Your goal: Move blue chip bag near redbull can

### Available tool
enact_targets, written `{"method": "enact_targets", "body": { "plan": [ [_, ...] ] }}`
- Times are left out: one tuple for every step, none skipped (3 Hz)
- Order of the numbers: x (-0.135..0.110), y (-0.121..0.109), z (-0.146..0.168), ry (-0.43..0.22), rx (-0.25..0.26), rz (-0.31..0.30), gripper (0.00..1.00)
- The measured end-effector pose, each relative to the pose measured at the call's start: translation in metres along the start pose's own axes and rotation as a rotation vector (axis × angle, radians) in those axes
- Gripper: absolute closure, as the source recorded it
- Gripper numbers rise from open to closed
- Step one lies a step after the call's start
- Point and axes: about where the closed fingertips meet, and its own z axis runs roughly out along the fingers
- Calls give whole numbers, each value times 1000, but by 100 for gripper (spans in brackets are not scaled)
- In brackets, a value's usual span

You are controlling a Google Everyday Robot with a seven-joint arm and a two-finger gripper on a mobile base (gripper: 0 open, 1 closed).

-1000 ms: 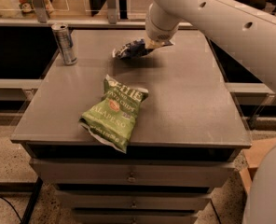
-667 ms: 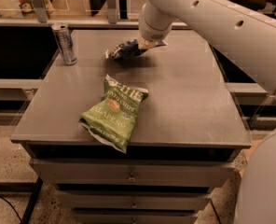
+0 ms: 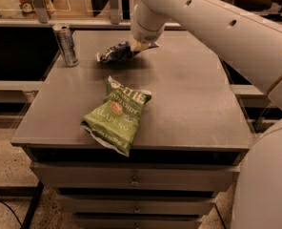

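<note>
One gap for you to close: tool point(image 3: 140, 46), upper centre, clamped on blue chip bag point(image 3: 113, 52); redbull can point(image 3: 66, 45) sits frame-left.

grey drawer cabinet point(image 3: 193, 99), speckled floor point(image 3: 7, 171), dim light

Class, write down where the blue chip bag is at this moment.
In the camera view, the blue chip bag is near the far edge of the table, held by the gripper, between it and the redbull can at picture left.
</note>
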Motion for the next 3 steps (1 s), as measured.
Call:
{"method": "enact_targets", "body": {
  "plan": [
    [-20,0,3,-18,-4,-34,100],
    [-36,0,4,-31,-6,-61,82],
    [-46,1,4,-36,-6,-75,59]
  ]
}}
